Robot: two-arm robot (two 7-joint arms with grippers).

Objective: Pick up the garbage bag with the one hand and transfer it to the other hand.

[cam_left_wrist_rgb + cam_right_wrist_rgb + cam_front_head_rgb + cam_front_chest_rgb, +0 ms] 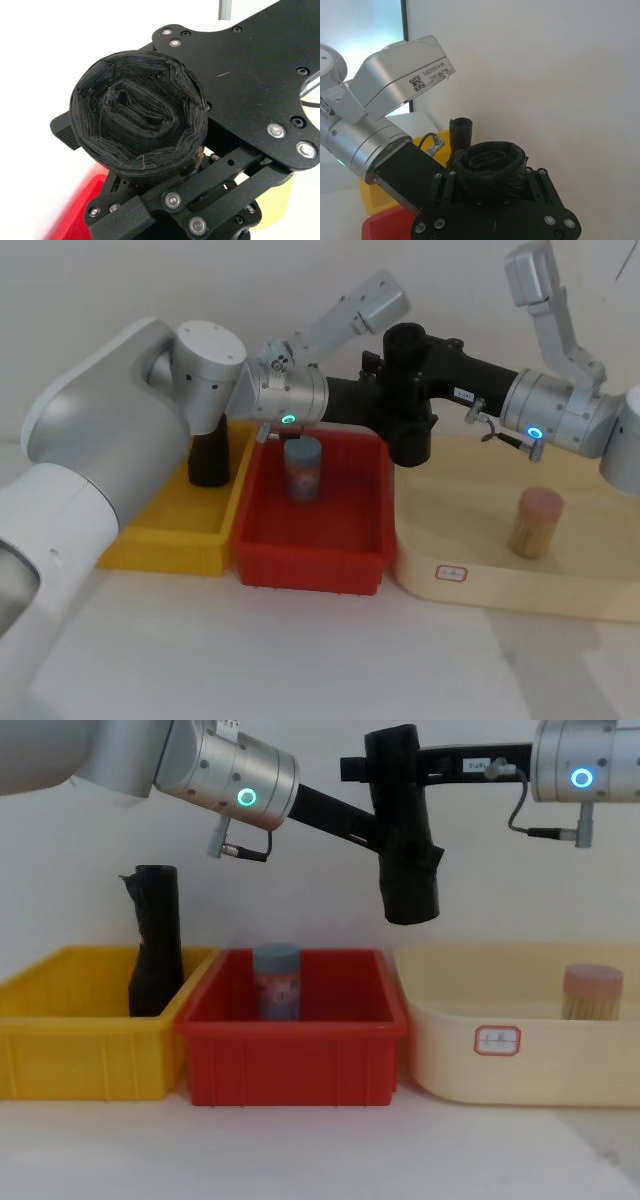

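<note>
Both grippers meet on the garbage bag point(403, 830) in mid-air, above the far right corner of the red bin point(290, 1025). Roll hangs roughly upright – long axis near vertical, slightly tilted, bulging loose wrap at the low end. Left gripper point(385, 840), on the arm w/ the green-cyan ring, comes in from the robot's left and looks closed on the roll's mid-section; left wrist view shows the roll end point(137, 112) sitting between its black finger links. Right gripper point(400, 765), blue-ring arm, reaches in from the robot's right at the roll's upper end, above the left one's hold; in right wrist view the roll point(490, 167) sits right at its frame, but whether the fingers have clamped or merely bracket it – can't tell, pads are hidden behind the roll. So the bag lies directly between the two claws, both touching or near touching, & the handover seems to hinge on the right grip being firm before the left lets go. Exact contact points are black on black, hard to make out. Second black roll point(155, 940) stands in the yellow bin point(80, 1035), well left of both grippers, untouched.
</note>
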